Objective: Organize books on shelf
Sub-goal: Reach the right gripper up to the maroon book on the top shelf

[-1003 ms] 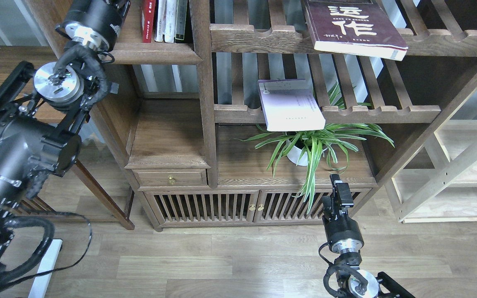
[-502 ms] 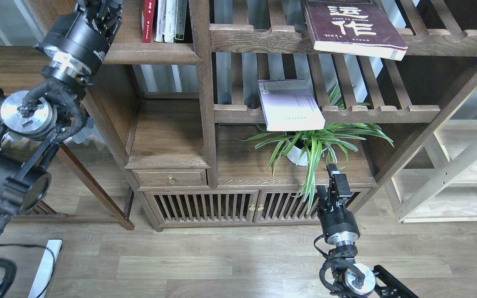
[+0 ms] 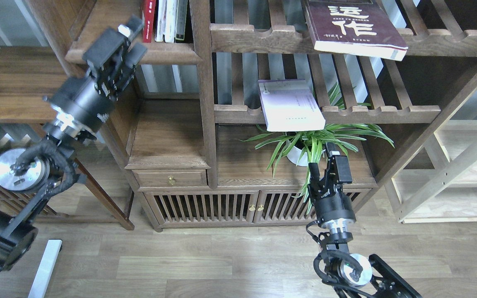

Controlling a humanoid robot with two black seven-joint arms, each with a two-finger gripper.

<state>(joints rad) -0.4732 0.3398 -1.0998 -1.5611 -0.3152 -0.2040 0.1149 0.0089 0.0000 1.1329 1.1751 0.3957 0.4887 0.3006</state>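
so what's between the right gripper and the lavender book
In the head view, only the spider plant and its white pot lie between the right gripper and the lavender book.

Books spread over three levels of the bookcase, arms at either side.

A row of upright books (image 3: 165,18) stands on the solid shelf (image 3: 155,51) at upper left; right of it, one book (image 3: 352,27) lies flat on the top slatted rack (image 3: 259,37), overhanging its front rail. Another book (image 3: 290,105) lies on the lower rack (image 3: 387,112), directly above the potted plant (image 3: 311,142) (which sits on the cabinet top (image 3: 242,165)). The left pincer (image 3: 124,35) is just before the solid shelf's front edge; the right pincer (image 3: 331,159) is in front of the plant.
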